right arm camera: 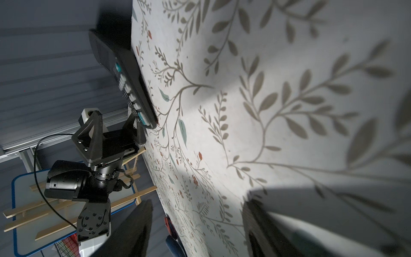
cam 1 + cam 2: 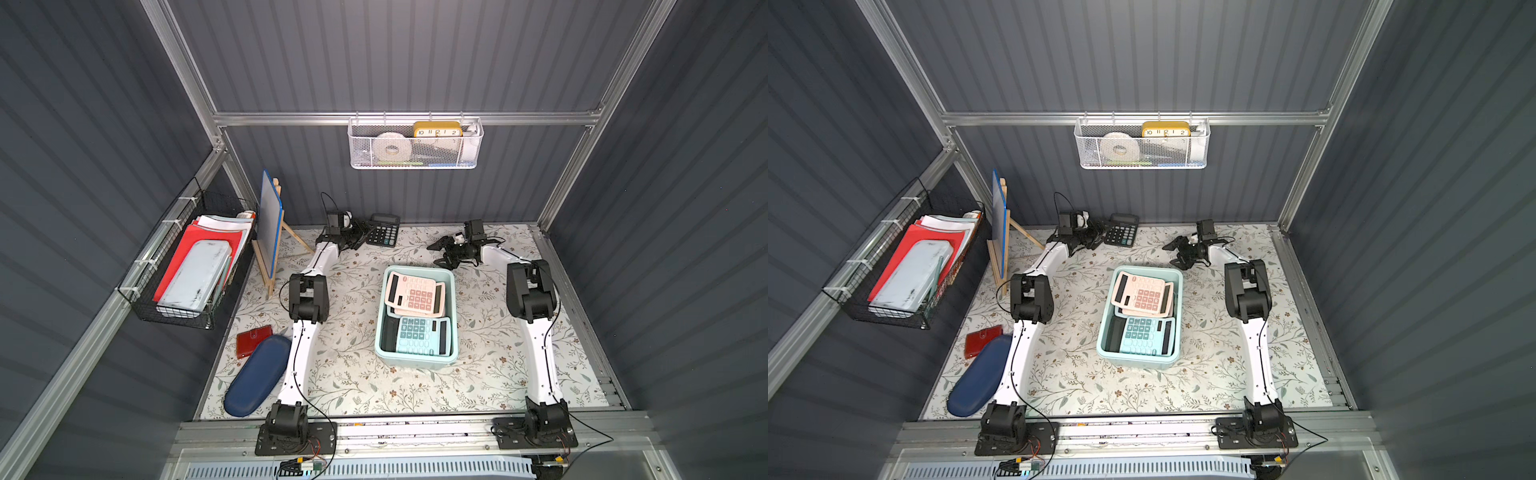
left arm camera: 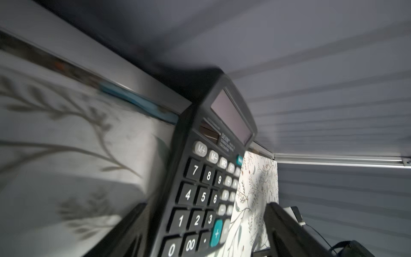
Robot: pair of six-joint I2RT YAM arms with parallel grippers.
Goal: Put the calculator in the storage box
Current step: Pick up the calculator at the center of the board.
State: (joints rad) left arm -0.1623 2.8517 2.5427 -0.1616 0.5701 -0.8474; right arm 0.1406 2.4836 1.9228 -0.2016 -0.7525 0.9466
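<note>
The calculator point(image 2: 383, 230), at eleven o'clock of the storage box point(image 2: 415, 362), is bracketed by the spread left gripper point(image 3: 203, 213); its sides should be clamped squarely.

Dark grey ribbed wall panels point(image 2: 415, 54) close in three sides, braced by silver aluminium rails point(image 2: 291, 118). Lower centre, a white tabletop sheet printed with leafy sprigs point(image 2: 353, 386) sits brightly lit; the walls stay dim.
</note>
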